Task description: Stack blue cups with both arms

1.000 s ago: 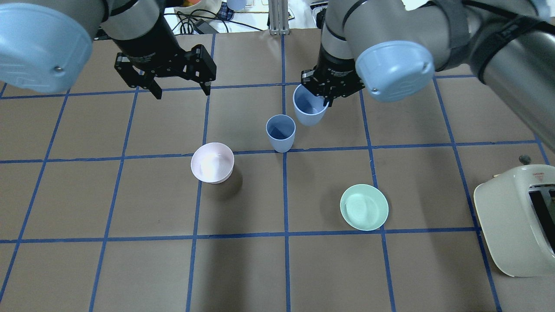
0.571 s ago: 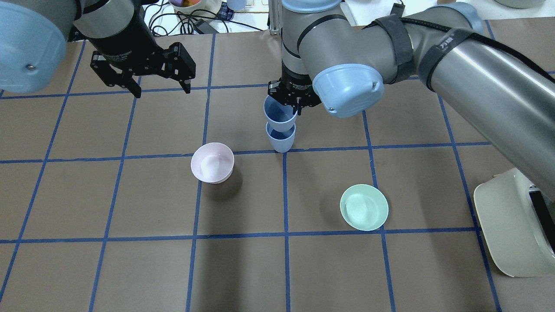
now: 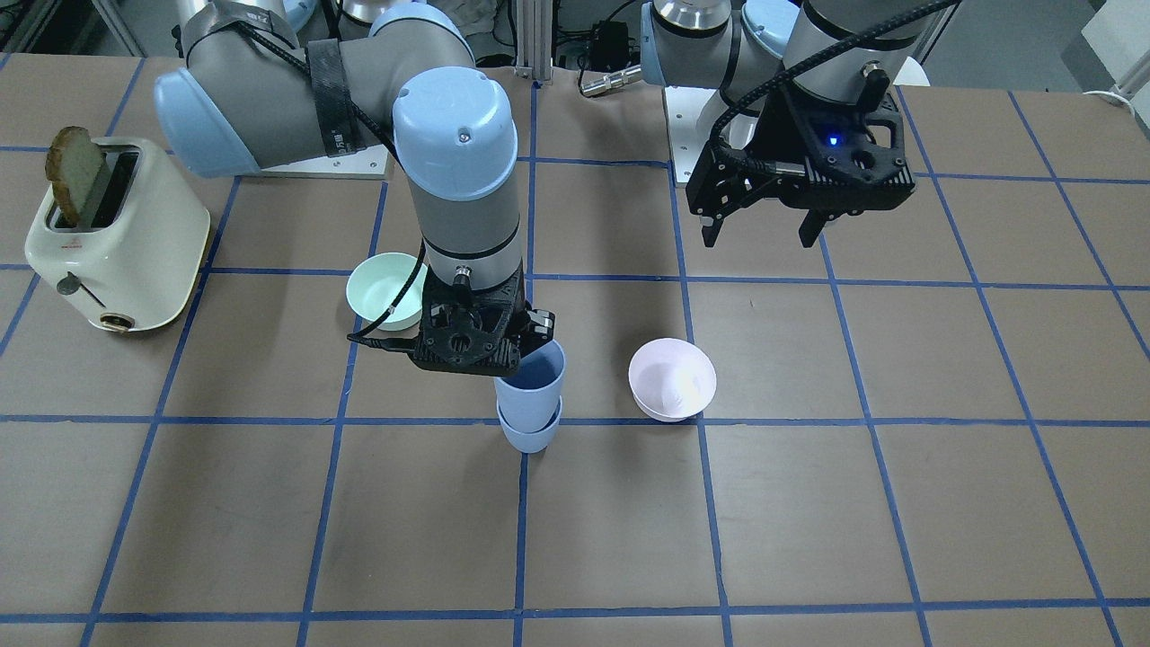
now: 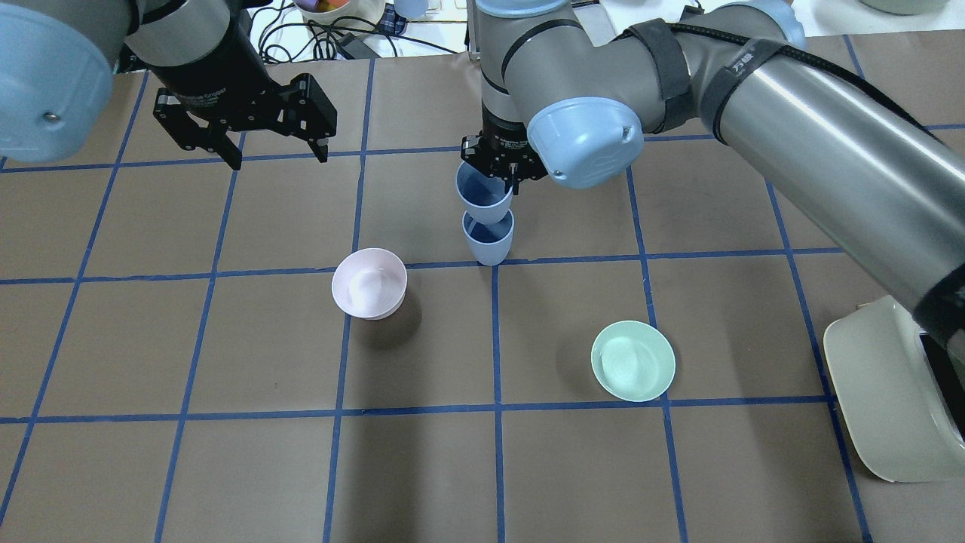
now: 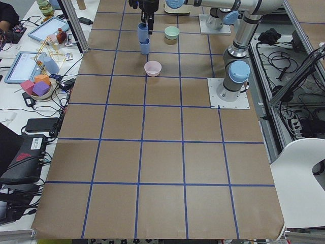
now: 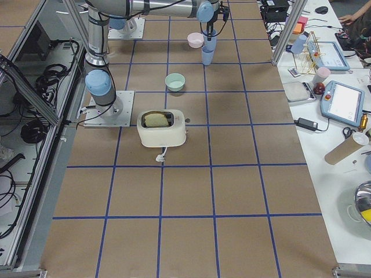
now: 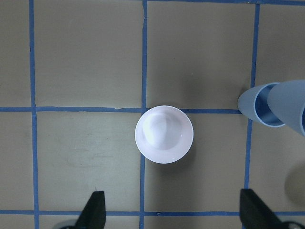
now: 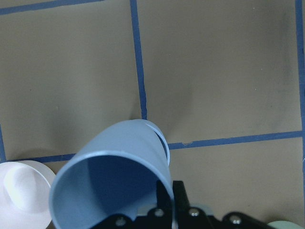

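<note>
One blue cup stands upright near the table's middle, on a blue tape line. My right gripper is shut on the rim of the second blue cup and holds it directly over the first, its base at or just inside the lower cup's mouth. The held cup takes up the lower left of the right wrist view, with the lower cup's rim showing behind it. My left gripper is open and empty, raised over the table well away from the cups. Both cups show at the right edge of its wrist view.
A pale pink bowl sits left of the cups, below my left gripper. A mint-green bowl sits to the near right. A cream toaster holding a slice of toast stands at the right edge.
My right gripper has carried its cup leftward from beside the standing cup to directly over it and brought it down onto its mouth. My left gripper has drawn back to the left.
</note>
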